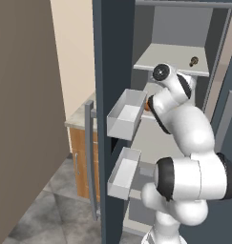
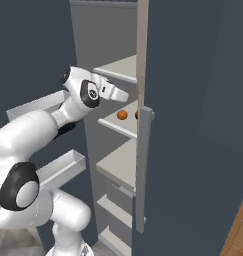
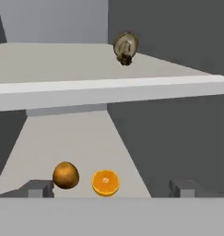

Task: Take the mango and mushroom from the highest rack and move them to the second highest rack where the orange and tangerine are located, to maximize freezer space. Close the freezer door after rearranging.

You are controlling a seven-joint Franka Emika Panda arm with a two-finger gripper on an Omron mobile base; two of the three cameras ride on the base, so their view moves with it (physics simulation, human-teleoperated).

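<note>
Freezer racks, gripper (image 3: 111,186) wide open and holding nothing.

Left base view: mushroom (image 1: 194,61) at the right of the top rack (image 1: 160,59); the hand reaches in beneath it.
Right base view: two orange fruits on the second rack (image 2: 118,125), one (image 2: 122,115) clear, the other half hidden by the door (image 2: 193,125).
Hand view: mushroom (image 3: 126,47) on the upper rack, well above the fingers (image 3: 39,188); brownish fruit (image 3: 66,175), possibly the tangerine, and halved orange (image 3: 105,182) lie between them, apart from both.

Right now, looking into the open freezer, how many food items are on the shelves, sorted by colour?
Grey-brown: 1, the round-capped mushroom lying on the upper pale shelf.
Brown-orange: 1, the smooth rounded fruit on the shelf below.
Bright orange: 1, the cut-faced orange beside it.
Total: 3 food items visible.
</note>
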